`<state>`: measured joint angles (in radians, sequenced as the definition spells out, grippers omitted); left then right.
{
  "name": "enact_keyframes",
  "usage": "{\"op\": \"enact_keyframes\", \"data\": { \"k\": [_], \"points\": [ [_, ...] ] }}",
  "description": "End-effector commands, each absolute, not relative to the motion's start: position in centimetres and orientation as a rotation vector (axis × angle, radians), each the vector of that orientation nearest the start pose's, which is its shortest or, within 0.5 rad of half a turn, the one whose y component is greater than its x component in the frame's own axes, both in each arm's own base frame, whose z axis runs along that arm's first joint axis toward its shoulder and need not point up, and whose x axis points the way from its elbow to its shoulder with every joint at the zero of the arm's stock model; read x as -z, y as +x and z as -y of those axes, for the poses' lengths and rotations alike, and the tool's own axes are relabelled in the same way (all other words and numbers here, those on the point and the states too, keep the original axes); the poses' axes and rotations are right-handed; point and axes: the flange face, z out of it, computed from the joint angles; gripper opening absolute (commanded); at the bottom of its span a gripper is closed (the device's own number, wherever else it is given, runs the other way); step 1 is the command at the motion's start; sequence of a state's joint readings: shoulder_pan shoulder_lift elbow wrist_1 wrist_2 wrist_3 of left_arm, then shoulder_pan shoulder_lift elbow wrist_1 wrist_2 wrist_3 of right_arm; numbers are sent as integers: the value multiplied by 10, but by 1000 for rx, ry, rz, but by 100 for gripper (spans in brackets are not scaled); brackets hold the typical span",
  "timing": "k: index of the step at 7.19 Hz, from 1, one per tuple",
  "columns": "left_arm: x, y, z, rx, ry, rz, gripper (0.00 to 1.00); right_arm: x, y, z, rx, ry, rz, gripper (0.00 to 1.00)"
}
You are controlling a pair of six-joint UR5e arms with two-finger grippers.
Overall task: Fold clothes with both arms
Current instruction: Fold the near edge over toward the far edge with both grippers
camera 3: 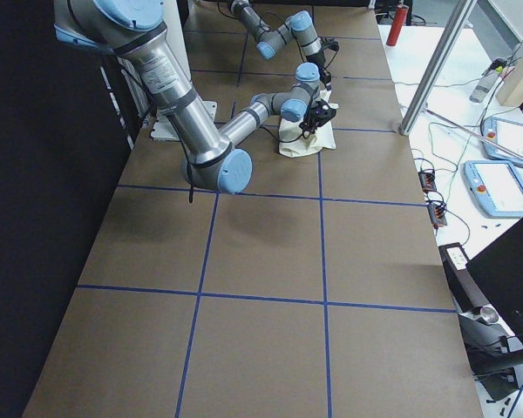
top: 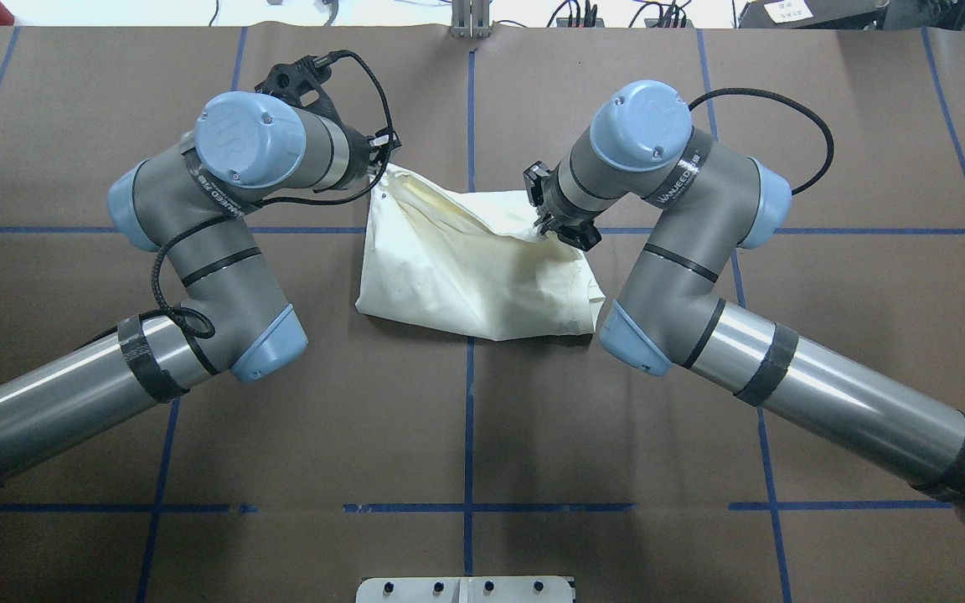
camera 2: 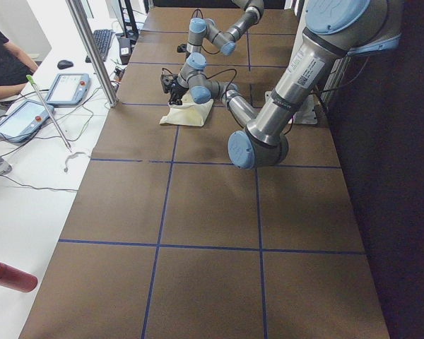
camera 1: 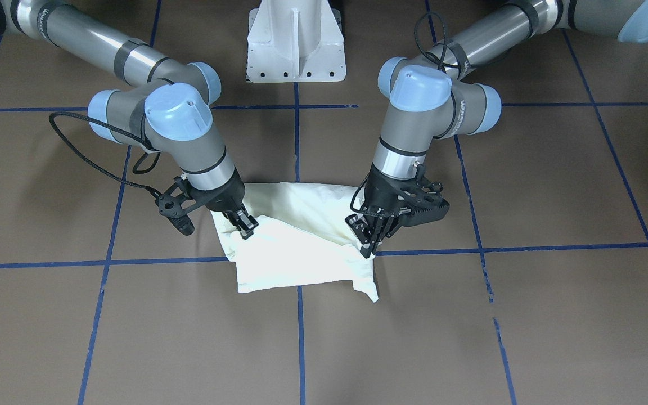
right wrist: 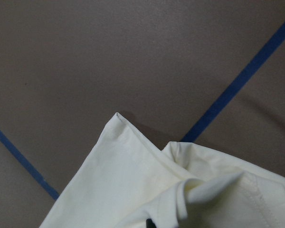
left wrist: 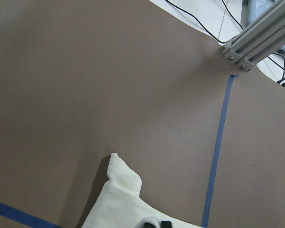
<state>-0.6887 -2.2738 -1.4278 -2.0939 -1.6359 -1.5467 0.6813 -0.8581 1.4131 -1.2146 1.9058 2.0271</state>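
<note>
The cream-white shirt [camera 1: 301, 253] lies bunched and partly folded at the table's middle, and its print is hidden. It also shows in the overhead view [top: 466, 276]. My left gripper [camera 1: 367, 243] is shut on the shirt's edge on the right of the front-facing view and holds it raised. My right gripper [camera 1: 245, 226] is shut on the opposite edge; in the overhead view it [top: 564, 228] pinches a raised fold. The left wrist view shows a shirt corner [left wrist: 123, 199] on the brown table. The right wrist view shows folded cloth [right wrist: 133, 190] hanging below the fingers.
The white pedestal base [camera 1: 296, 42] stands behind the shirt between the arms. Blue tape lines [camera 1: 297, 140] grid the brown table. An aluminium post [camera 2: 92, 49] stands at the table's far edge. Beyond it a side table holds tablets [camera 2: 63, 88].
</note>
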Motion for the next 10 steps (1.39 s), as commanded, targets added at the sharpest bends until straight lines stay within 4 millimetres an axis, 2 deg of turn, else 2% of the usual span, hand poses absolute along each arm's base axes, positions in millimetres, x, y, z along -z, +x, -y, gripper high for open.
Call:
{"op": "enact_keyframes", "data": {
  "k": [1,2,3,4,5,6,8,9,10],
  "points": [
    [-249,501,580,525,357,-1068,45,-263,-529,563,-894,-214,983,0],
    [-242,498,576,516,375,-1114,48,-265,-527,567,-897,-213,982,0],
    [-248,486,566,503,374,-1142,46,-265,-519,573,-899,-224,985,0],
    [-295,470,544,452,334,-1202,32,-264,-516,575,-897,-232,986,0],
    [-337,450,522,401,355,-1326,1,-263,-516,575,-896,-232,988,0],
    [-357,452,513,369,350,-1370,0,-264,-516,575,-897,-232,986,0],
    [-370,466,508,350,332,-1372,0,-265,-518,575,-895,-232,984,0],
    [-371,482,492,319,317,-1397,0,-264,-517,575,-896,-231,986,0],
    [-364,488,488,308,315,-1410,0,-264,-517,575,-896,-231,986,0]
  ]
}}
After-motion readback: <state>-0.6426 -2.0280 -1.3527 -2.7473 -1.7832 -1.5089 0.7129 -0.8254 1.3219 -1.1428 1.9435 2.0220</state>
